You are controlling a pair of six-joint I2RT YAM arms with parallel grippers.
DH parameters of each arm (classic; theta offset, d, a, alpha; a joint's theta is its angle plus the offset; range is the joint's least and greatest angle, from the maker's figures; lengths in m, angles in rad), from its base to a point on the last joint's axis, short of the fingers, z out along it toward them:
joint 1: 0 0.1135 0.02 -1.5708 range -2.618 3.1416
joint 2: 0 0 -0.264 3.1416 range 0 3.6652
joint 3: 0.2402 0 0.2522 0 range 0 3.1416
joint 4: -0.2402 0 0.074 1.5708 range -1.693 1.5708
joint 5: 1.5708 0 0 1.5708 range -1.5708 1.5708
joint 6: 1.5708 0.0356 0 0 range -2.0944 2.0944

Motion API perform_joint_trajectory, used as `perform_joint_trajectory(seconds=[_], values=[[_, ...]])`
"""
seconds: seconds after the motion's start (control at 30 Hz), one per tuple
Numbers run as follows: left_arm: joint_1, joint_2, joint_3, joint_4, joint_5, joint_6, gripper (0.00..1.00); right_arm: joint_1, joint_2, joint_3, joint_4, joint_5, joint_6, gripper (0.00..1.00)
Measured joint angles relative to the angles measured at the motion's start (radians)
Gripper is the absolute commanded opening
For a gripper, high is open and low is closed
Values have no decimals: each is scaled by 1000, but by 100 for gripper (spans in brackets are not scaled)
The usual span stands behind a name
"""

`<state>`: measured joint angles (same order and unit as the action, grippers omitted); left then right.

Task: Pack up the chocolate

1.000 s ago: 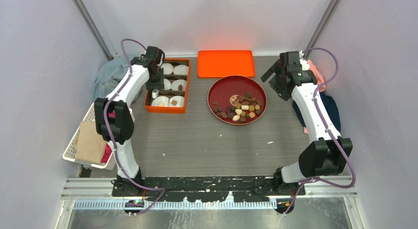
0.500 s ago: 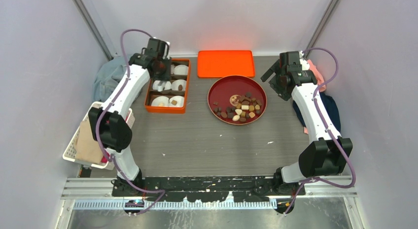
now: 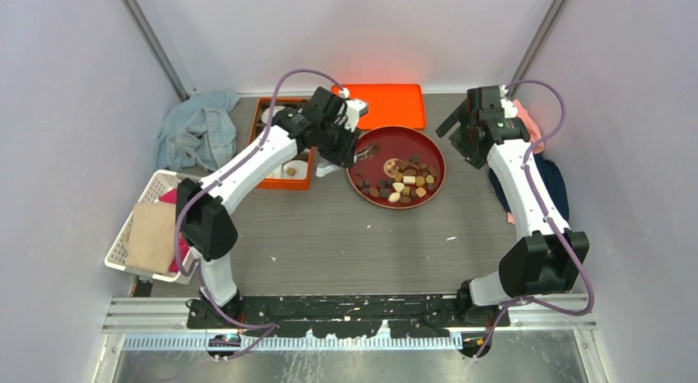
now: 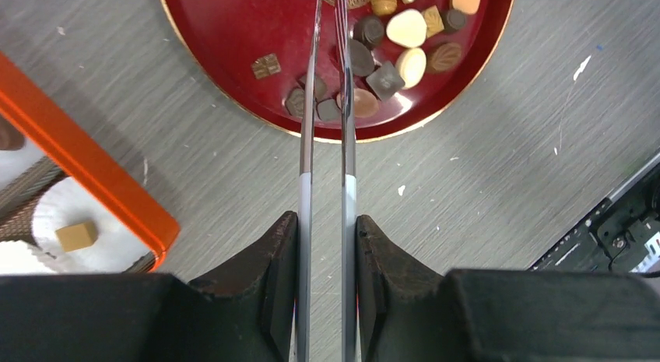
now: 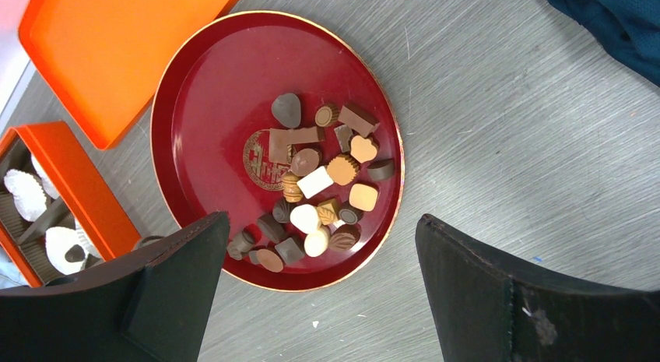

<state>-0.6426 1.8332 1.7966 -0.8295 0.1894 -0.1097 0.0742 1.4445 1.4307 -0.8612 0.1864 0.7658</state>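
Observation:
Several dark brown, tan and cream chocolates (image 3: 403,181) lie in the near half of a round red plate (image 3: 395,134). They also show in the left wrist view (image 4: 408,27) and the right wrist view (image 5: 319,179). My left gripper (image 3: 336,142) (image 4: 327,218) is shut on metal tweezers (image 4: 307,105), whose blades reach over the plate's left part; nothing shows between them. My right gripper (image 3: 463,140) (image 5: 321,218) is open and empty, raised beside the plate's right rim. An orange box (image 3: 276,184) (image 4: 86,171) of white paper cups holds a tan chocolate (image 4: 76,235).
A flat orange lid (image 3: 387,107) lies behind the plate. A white basket (image 3: 123,235) with cloths stands at the left edge, and a light blue cloth (image 3: 197,132) lies behind it. A dark blue cloth (image 3: 553,181) lies at the right.
My left arm has swung right from over the orange box to the plate's left side, carrying the tweezers. The right arm has not moved.

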Motion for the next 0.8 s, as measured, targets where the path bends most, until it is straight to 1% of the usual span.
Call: perform_joint_trajectory(seconds=[0.17,0.37,0.57,0.8], values=[[-24,55,0,-35,13,7,18,0,-9,-4,0,0,0,95],[-55,97,3,-76,-52,-13,20,0,-10,-4,0,-1,0,95],[-69,122,23,-120,-92,-17,19,0,-10,-4,0,-2,0,95],[-69,125,25,-158,-121,-14,22,0,-9,-4,0,-2,0,95]])
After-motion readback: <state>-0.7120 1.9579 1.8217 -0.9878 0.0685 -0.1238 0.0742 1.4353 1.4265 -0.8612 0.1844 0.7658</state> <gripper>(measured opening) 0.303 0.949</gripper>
